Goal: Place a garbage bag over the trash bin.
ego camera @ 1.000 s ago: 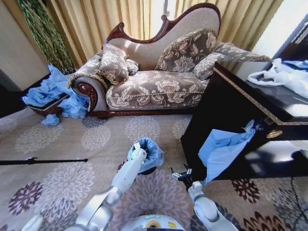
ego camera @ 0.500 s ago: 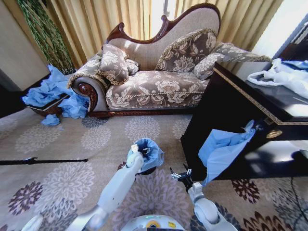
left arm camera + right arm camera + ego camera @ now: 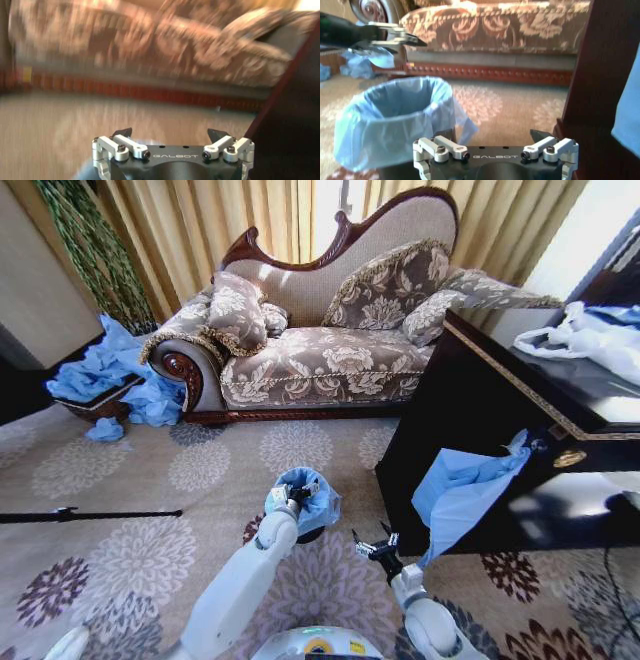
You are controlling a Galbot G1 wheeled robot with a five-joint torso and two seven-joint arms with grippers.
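Light-blue crinkly garbage bag (image 3: 395, 112) lines the black trash bin (image 3: 305, 534), its edge folded over the rim; left end effector (image 3: 297, 494) above, right end effector (image 3: 373, 546) beside, both spread apart.

Daylight enters from 12 o'clock in the head view, behind the curtains (image 3: 250, 220), blowing out a white strip between them and washing the wall at 2 o'clock pale. The sofa (image 3: 330, 330) is unevenly lit, with soft shadow under its front rail. The dark cabinet (image 3: 480, 420) at 3 o'clock carries bright glare on its glossy top and front. Straight lines bow outward towards the corners, a wide-lens distortion. The left wrist view is heavily motion-blurred, sofa and carpet smeared up and down, while the left gripper (image 3: 170, 132) at 6 o'clock stays sharp. The right wrist view is mildly soft, warm and moderately bright
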